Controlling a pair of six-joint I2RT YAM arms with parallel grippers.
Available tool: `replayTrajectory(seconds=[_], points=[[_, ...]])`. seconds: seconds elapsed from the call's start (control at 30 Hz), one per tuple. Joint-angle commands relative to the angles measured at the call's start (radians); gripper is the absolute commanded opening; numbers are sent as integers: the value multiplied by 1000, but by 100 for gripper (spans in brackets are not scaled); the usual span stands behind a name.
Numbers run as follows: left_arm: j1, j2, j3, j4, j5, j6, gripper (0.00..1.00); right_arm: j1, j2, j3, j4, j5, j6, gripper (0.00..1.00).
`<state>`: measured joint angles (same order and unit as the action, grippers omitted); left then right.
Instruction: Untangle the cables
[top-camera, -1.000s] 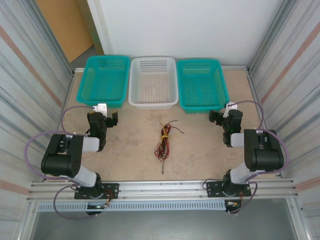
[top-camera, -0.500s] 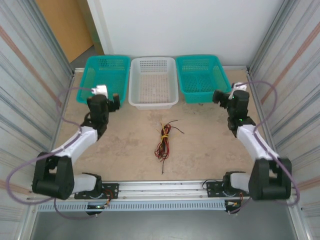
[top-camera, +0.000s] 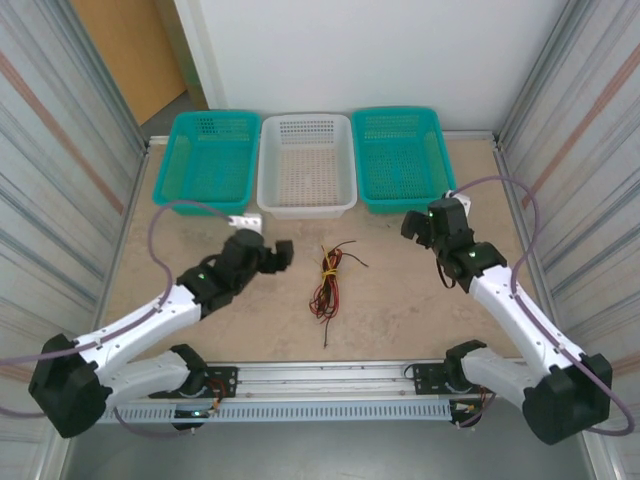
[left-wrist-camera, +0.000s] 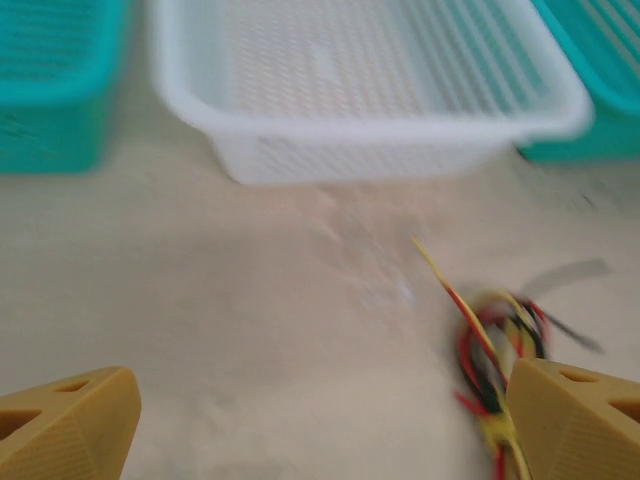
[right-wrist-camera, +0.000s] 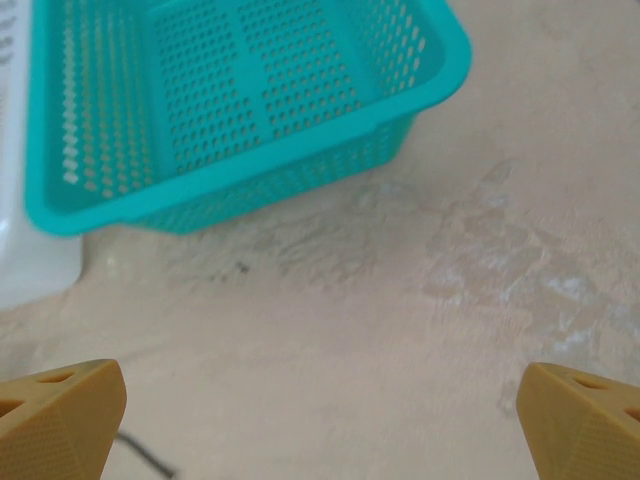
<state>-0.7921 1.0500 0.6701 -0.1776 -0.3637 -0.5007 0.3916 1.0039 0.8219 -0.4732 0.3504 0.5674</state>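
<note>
The cables (top-camera: 326, 285) lie in 1 loose bundle on the middle of the table (top-camera: 400, 310), thin bendy wires in red, black and yellowish-tan, drawn into a long narrow loop with a few free ends splaying out at its far end and 1 single strand trailing toward the near edge. In the left wrist view the cables (left-wrist-camera: 490, 350) are blurred, a tangle of red, yellow and black just beside the right fingertip. The table top is a mottled beige, stone-like surface, paler in patches.

Along the far edge stand 3 rectangular plastic baskets with perforated walls and floors and rounded rims, side by side: a teal basket on the left (top-camera: 165, 170), a white basket (top-camera: 306, 208) in the middle and a teal basket on the right (top-camera: 405, 208). Ribbed metal panels wall both sides.

The left gripper (top-camera: 280, 255) hangs just left of the bundle, apart from it, its 2 tan, wedge-shaped fingers (left-wrist-camera: 70, 425) spread wide with nothing between them. The right gripper (top-camera: 415, 228) hangs well right of the cables, near the front corner of the right teal basket (right-wrist-camera: 250, 160), and its tan fingers (right-wrist-camera: 60, 410) also stand wide apart, holding nothing. Bare table lies between each gripper and the bundle.
</note>
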Motion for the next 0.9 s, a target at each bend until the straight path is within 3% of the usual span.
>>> replayTrajectory(seconds=[0.0,0.13,0.33,0.57,0.73,0.87], points=[[-124,47,-9,3,-51,-85,96,110,-51,27,-146,71,70,99],[-219,170,-7,22,-62,-182,96,262,-33,-8,-159,72,169,97],[-230,190,-21,60,-27,-281,94,435,79,-38,-54,46,262,90],[-225,111,-62,33,-14,-304,88,469,233,-36,68,-21,303,72],[-225,82,-121,80,31,-354,84,419,300,-75,197,-122,311,56],[-225,87,-130,88,41,-363,82,390,340,-81,255,-169,312,49]])
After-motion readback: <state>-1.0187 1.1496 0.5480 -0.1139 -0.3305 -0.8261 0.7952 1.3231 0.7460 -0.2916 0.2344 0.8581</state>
